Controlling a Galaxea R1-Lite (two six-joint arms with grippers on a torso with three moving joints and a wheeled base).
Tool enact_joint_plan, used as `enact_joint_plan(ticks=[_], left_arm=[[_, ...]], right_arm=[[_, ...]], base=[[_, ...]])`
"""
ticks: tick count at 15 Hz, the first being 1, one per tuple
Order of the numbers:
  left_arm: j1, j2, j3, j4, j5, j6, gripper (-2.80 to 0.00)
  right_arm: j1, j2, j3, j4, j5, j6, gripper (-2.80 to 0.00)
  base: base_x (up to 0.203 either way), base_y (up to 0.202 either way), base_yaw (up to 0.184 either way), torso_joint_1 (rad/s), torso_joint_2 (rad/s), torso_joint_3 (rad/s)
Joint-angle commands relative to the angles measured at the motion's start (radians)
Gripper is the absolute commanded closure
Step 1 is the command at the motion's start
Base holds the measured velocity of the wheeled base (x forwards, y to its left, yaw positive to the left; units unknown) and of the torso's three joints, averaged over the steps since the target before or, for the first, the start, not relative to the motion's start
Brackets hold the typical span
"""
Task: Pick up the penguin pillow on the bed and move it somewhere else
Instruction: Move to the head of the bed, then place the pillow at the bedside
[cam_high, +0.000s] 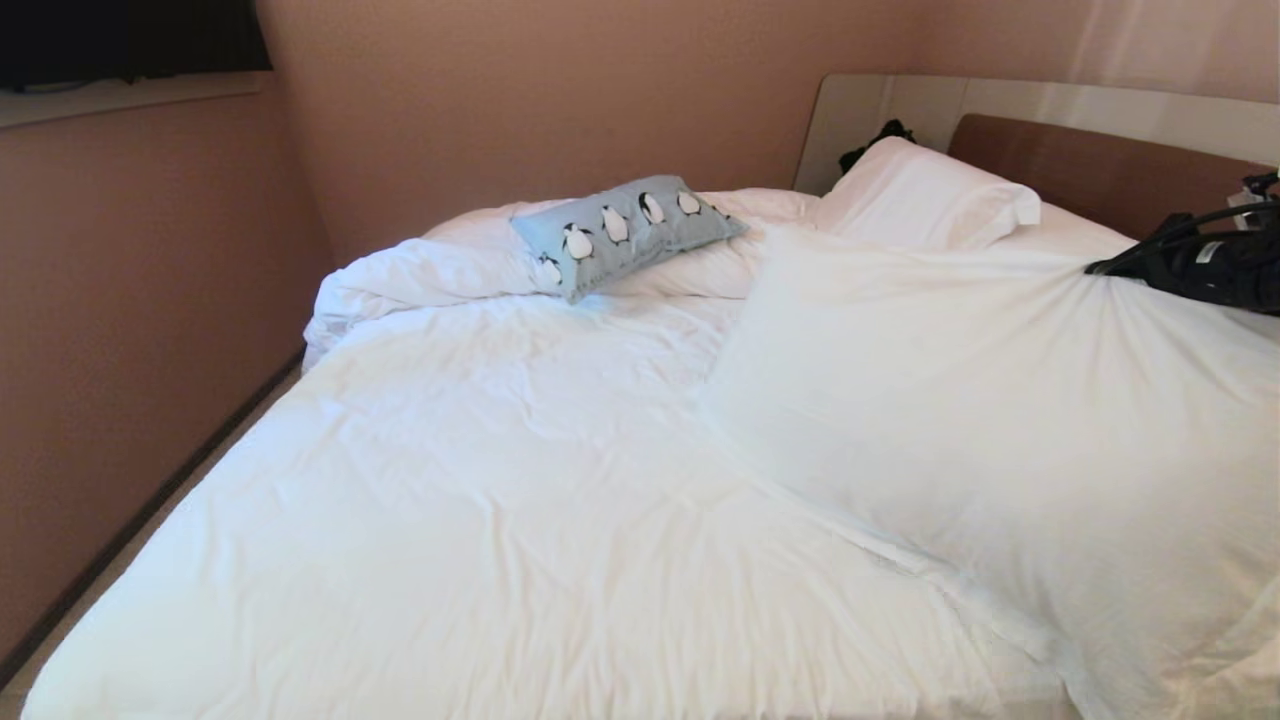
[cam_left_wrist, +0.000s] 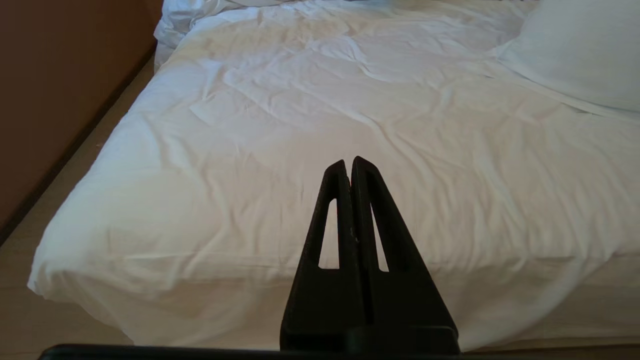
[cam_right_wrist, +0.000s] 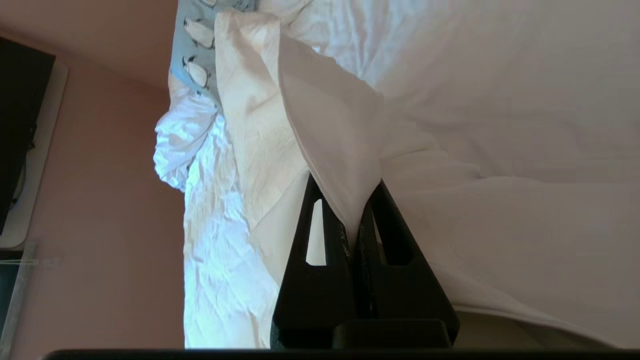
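Bed (cam_high: 520, 520): rumpled white duvet fills the near foreground, running back to a brown-and-beige headboard (cam_high: 1090, 165) at the far right; pink wall along its left side.
Large white sheet or duvet cover: on the right half of the bed, one corner pulled up and taut toward the right arm; a white pillow (cam_high: 925, 195) lies against the headboard behind it.
Penguin pillow (cam_high: 625, 230): light blue, row of black-and-white penguins, resting on bunched duvet at the far left of the bed, near the wall; well apart from both arms, not held.
Right end effector (cam_right_wrist: 357, 210): clenched on a fold of the white sheet or duvet cover; at the right edge in the head view.
Left end effector (cam_left_wrist: 348, 165): fingers pressed together, grasping nothing; hangs over the foot end of the bed.
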Motion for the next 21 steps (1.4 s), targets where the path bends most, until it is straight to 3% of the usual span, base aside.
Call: enact_joint_plan(ticks=[1, 21], left_arm=[[0.000, 0.000, 0.000, 0.000, 0.000, 0.000, 0.00], [0.000, 0.000, 0.001, -0.001, 0.000, 0.000, 0.00]], right_arm=[[-0.020, 0.005, 0.000, -0.018, 0.029, 0.006, 0.00], [-0.138, 0.055, 0.000, -0.116, 0.093, 0.010, 0.00]], base=[[0.000, -0.199, 0.007, 0.007, 0.00, 0.002], [0.000, -0.193, 0.001, 0.001, 0.00, 0.002]])
